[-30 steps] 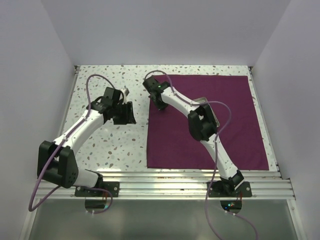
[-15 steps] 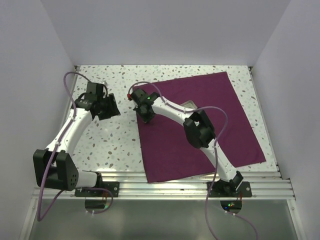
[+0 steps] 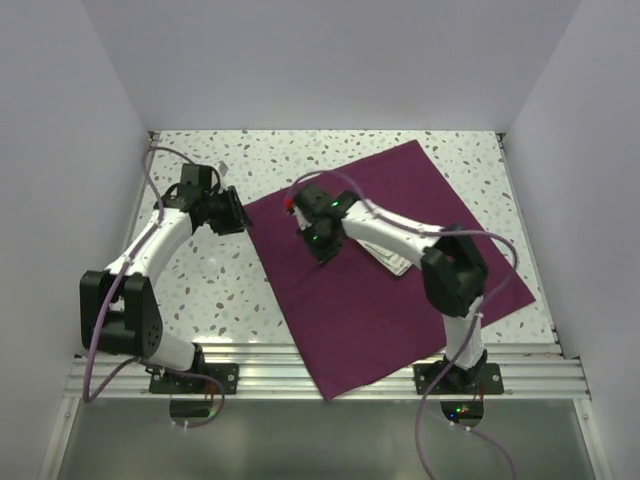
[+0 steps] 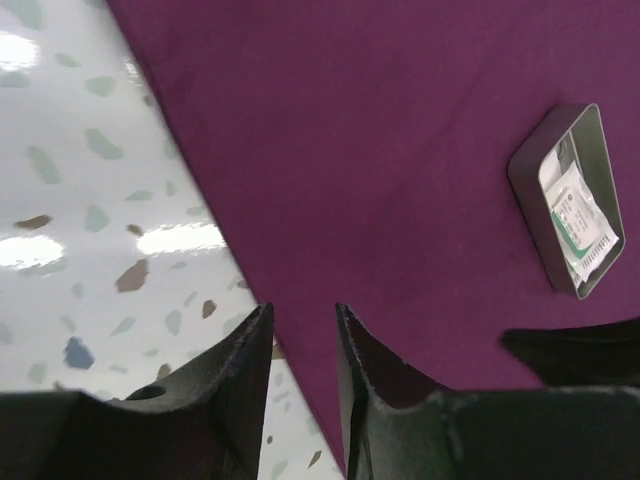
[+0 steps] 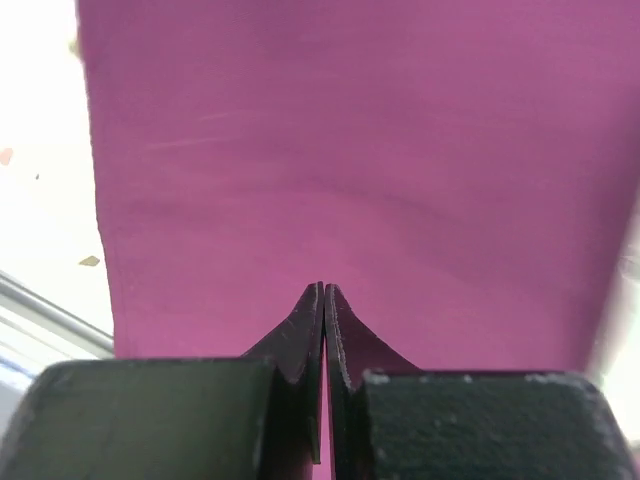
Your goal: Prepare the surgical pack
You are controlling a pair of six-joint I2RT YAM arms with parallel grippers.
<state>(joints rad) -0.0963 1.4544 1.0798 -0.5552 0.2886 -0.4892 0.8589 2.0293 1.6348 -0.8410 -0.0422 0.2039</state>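
The magenta cloth [image 3: 410,190] lies flat on the speckled worktop [image 3: 220,290], turned at an angle so that one corner points toward the back wall and another reaches the near rail. From above I see both arms reaching in over its left part.

The left end effector [image 4: 302,310] sits at the cloth's left edge with its jaws apart. Through its wrist camera the hem runs diagonally across the gap, speckled surface on one side, purple on the other. Nothing is pinched between the fingers, and I cannot tell whether their tips touch the fabric.

The right arm stretches across the cloth from the near right. The right end effector [image 5: 322,290] has its jaws pressed together, tips low over the fabric, which shows a soft ripple ahead of them. Whether a fold is caught between them I cannot tell.

The small steel tray [image 4: 530,200] rests on the cloth, well in from the left edge — in the top view the right arm hides most of it. Inside it lies a white packet [image 4: 580,220] with green print.
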